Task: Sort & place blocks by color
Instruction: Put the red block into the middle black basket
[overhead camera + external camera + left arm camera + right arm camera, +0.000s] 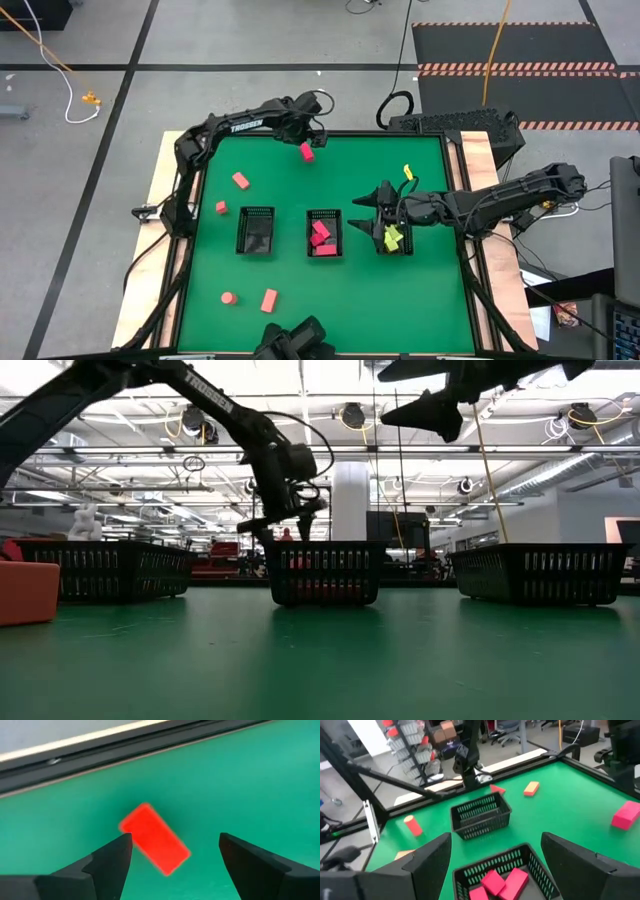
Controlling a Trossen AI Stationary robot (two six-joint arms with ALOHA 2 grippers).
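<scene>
Left wrist view: left gripper (172, 857) spread wide, straddling red block (155, 838) for pickup; right gripper (366, 205) open, empty, above yellow-green basket (395, 243).

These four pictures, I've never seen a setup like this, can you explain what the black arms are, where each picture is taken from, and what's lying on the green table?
Two dark robot arms work at a green table, sorting small blocks into three black baskets. One picture looks straight down, one looks level across the table, and two come from cameras on the arms' wrists.

The left gripper hovers at the far edge, jaws open over a red block lying flat; nothing is held. The right gripper hangs above the right basket, jaws open and empty.

The middle basket holds pink-red blocks, the right one yellow-green blocks, and the left basket shows none. More red pieces lie loose on the left side, and one yellow-green piece near the right arm.
</scene>
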